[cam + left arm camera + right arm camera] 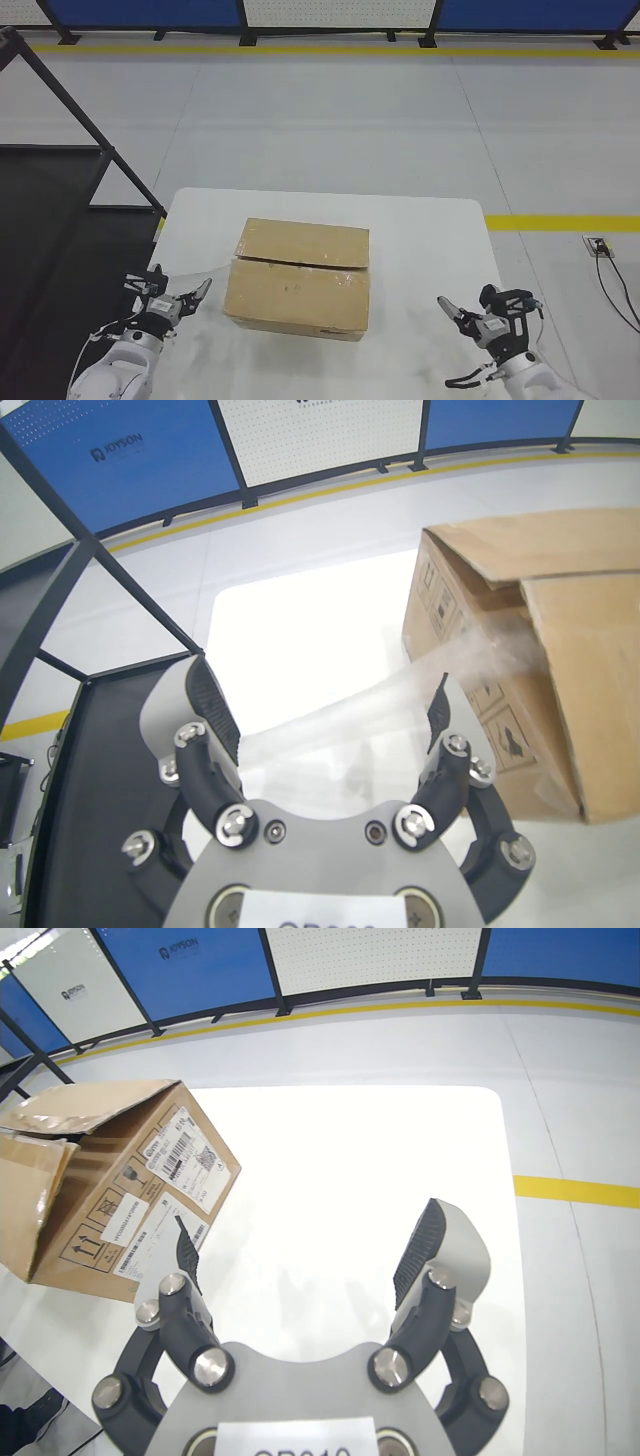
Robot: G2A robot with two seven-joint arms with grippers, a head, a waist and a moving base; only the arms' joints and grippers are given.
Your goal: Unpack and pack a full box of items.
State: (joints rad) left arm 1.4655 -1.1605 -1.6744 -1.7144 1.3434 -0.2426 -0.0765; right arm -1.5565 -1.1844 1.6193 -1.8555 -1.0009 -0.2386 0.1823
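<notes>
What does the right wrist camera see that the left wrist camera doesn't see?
Right wrist view: white barcode labels on the box, and the right hand, open. Left wrist view: a loose strip of clear tape trailing off the box, a black rack beside the table, and the left hand, open. Both: the cardboard box on the white table.

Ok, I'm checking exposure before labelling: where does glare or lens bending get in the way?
Left wrist view: table glares white, shiny tape hazes the box corner. Right wrist view: table washed out, yellow floor line bows. Top view: even light, lines straight.
</notes>
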